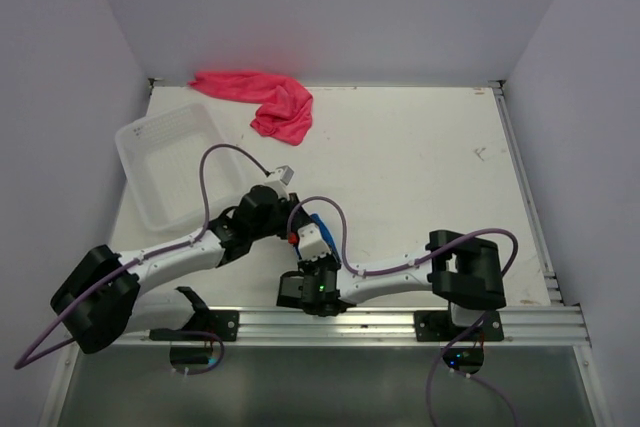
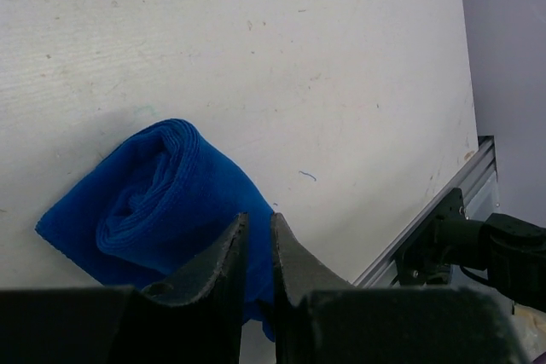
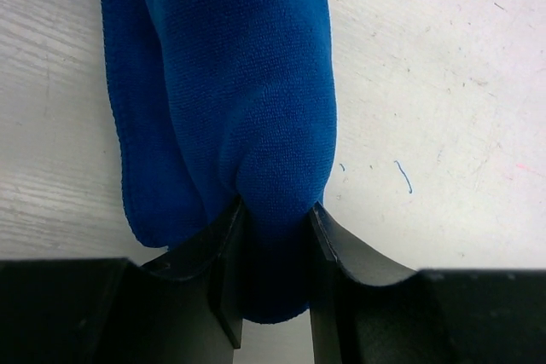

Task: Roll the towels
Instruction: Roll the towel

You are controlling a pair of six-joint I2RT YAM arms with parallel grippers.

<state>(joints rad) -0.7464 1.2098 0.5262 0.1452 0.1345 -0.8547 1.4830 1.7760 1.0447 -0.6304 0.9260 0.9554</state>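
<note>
Right gripper (image 3: 276, 208): clenched on the royal blue soft cloth towel (image 3: 230, 83), jaws pinching one end of the roll. The rest of the roll runs straight away from the fingers, flat on the white table (image 1: 420, 177).

Left gripper (image 2: 258, 221): jaws nearly together with only a thin slit between them. The tips sit at the near edge of the same blue roll. In the left wrist view the roll's spiral end faces up and left, and its body lies just beyond and left of the tips. Can't tell whether it is pinching any cloth.

Top view: blue roll mostly hidden under both wrists, near the front-centre of the table, with only a sliver showing.

Bright pink-red cloth towel (image 1: 262, 99): crumpled, unrolled, at the far edge against the back wall, well apart from both grippers. White slotted plastic basket (image 1: 135, 137): far left, just in front of the pink-red towel.
</note>
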